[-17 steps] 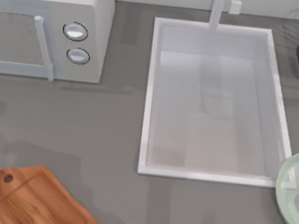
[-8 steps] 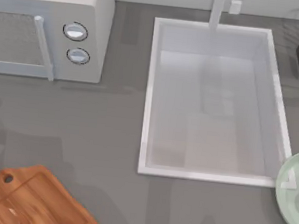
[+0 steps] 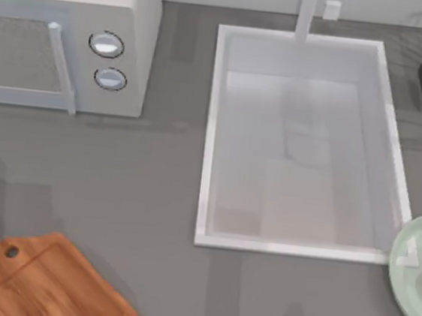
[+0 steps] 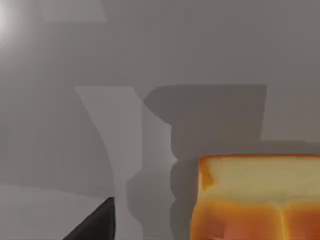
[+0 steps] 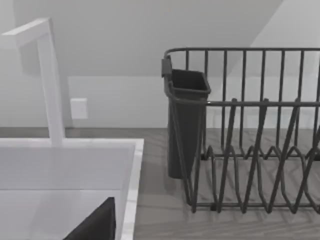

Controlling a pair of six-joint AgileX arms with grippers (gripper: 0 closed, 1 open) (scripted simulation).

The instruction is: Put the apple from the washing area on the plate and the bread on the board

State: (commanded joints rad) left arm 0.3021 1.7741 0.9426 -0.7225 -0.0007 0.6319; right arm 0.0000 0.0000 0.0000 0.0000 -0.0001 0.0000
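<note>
A golden-brown pull-apart bread loaf with pale sides (image 4: 257,197) sits close beneath the left wrist camera, likely soft and light, best pinched gently across its sides, though I cannot tell either gripper's grip state.

1 washing area (image 3: 214,128), 1 board (image 3: 54,285), 1 plate (image 3: 414,274), 1 bread (image 4: 257,200), 1 microwave (image 3: 65,37), 1 dish rack (image 5: 250,140).
</note>
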